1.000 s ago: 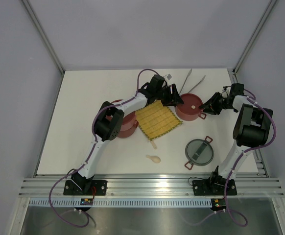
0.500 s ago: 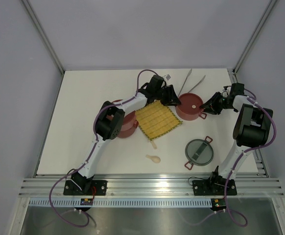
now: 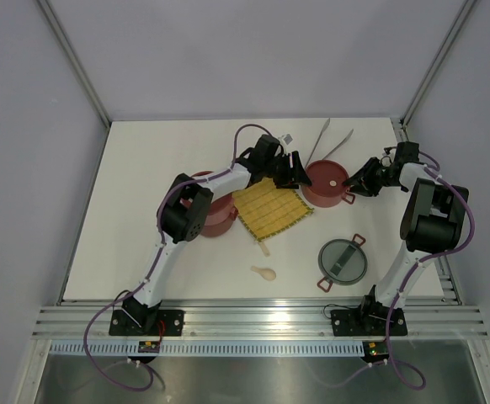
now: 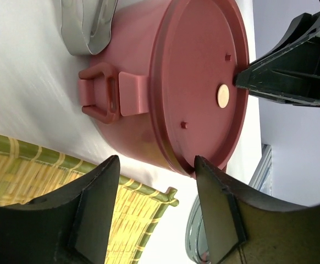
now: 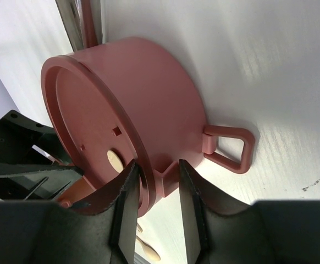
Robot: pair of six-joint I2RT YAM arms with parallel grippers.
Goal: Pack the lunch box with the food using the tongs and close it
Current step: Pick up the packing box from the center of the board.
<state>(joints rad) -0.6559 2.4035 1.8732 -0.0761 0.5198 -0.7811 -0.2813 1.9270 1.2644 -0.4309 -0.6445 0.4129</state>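
A dark-red lunch box tier (image 3: 327, 183) with its flat red lid (image 4: 204, 82) on stands at the back right of the table. My left gripper (image 3: 295, 171) is open at its left side, and one fingertip (image 4: 204, 170) touches the lid's rim. From the right, my right gripper (image 3: 356, 187) is partly open around the rim and a bracket of the tier (image 5: 149, 93). A second red tier (image 3: 220, 215) lies half under the left arm. The silver tongs (image 3: 329, 139) rest on the table behind the tier. No food shows.
A yellow woven mat (image 3: 270, 206) lies between the two tiers. The grey see-through top lid (image 3: 343, 261) sits at the front right, and a cream spoon (image 3: 263, 272) lies at the front middle. The tier's loop handle (image 5: 231, 146) sticks out beside my right fingers.
The left gripper narrowed and widened again, and drew slightly left and nearer. The lidded tier and my right gripper have hardly moved.
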